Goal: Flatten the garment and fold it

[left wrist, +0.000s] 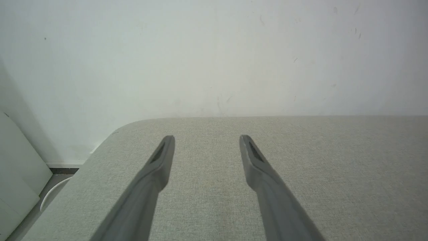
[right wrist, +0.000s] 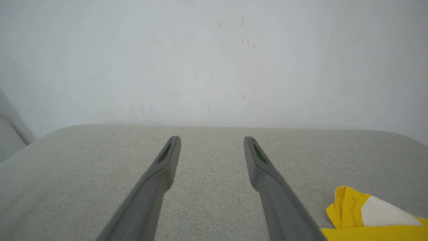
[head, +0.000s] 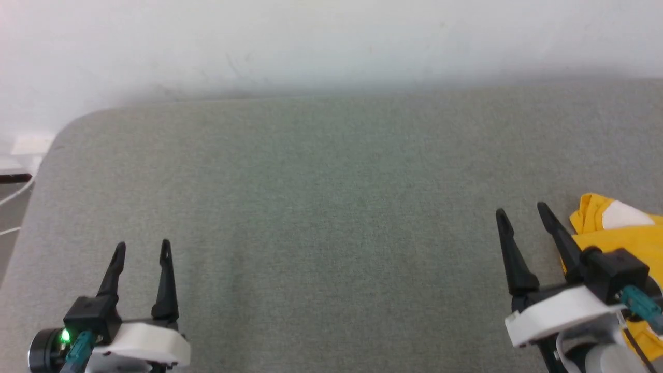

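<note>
The garment (head: 616, 230) is bright yellow cloth with a white oval patch, bunched at the right edge of the grey padded surface (head: 321, 207); most of it runs out of the head view. Its corner also lies at the lower right of the right wrist view, garment (right wrist: 347, 209). My right gripper (head: 522, 212) stands open just left of the cloth, with nothing between its fingers, and it appears open in its own view, right gripper (right wrist: 212, 140). My left gripper (head: 142, 248) is open and empty at the lower left, far from the cloth, and open again as left gripper (left wrist: 207, 139).
A white wall (head: 331, 41) rises right behind the surface. The surface has a rounded far-left corner (head: 77, 124). Past its left edge I see floor, a white cable (head: 15, 197) and a white panel (left wrist: 16, 174).
</note>
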You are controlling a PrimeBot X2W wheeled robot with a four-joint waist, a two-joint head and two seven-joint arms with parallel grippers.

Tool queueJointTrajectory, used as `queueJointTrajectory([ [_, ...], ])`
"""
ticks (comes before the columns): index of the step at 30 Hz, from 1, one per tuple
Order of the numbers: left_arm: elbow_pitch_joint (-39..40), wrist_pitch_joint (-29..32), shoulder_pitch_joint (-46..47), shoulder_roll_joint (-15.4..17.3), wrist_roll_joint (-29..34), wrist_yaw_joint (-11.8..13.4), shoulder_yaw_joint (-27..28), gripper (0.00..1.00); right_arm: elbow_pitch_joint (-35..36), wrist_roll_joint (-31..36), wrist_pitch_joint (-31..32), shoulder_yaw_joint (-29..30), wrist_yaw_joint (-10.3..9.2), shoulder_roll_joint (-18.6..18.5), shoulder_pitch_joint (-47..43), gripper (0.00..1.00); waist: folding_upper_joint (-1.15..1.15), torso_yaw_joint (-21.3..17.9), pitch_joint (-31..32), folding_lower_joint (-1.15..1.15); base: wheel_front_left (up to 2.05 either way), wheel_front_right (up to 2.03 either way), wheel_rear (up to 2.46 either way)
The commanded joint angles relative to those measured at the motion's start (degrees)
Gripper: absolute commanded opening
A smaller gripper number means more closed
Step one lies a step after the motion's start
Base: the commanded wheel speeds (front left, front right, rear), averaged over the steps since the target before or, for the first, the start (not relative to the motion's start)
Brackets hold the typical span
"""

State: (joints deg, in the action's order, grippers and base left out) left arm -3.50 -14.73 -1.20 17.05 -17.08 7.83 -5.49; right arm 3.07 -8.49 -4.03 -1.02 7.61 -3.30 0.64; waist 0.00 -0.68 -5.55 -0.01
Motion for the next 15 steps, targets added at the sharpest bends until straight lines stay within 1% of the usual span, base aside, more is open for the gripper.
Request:
queueJointTrajectory([
  [1, 0.09, -0.26, -0.99, 0.35, 0.07, -0.33, 0.31, 1.0, 0.89, -0.07, 0.2, -0.01, -0.12, 0.2, -1.41, 1.0, 0.0, 1.01, 1.7, 0.01, 0.0, 0.0, 0.0],
  [7, 0.2, -0.27, -3.43, -0.14, -0.37, -1.18, -0.05, 1.0, 2.12, 0.12, 0.76, -0.48, -0.12, 0.36, -5.28, 1.0, 0.0, 0.8, 3.6, 0.01, 0.0, 0.0, 0.0],
  [15, -1.24, -0.27, -4.71, -0.84, 1.07, -1.63, -1.14, 1.0, 2.65, 1.95, 1.35, 0.72, -0.12, 0.41, -7.92, 1.0, 0.0, 0.71, 5.05, 0.01, 0.0, 0.0, 0.0],
])
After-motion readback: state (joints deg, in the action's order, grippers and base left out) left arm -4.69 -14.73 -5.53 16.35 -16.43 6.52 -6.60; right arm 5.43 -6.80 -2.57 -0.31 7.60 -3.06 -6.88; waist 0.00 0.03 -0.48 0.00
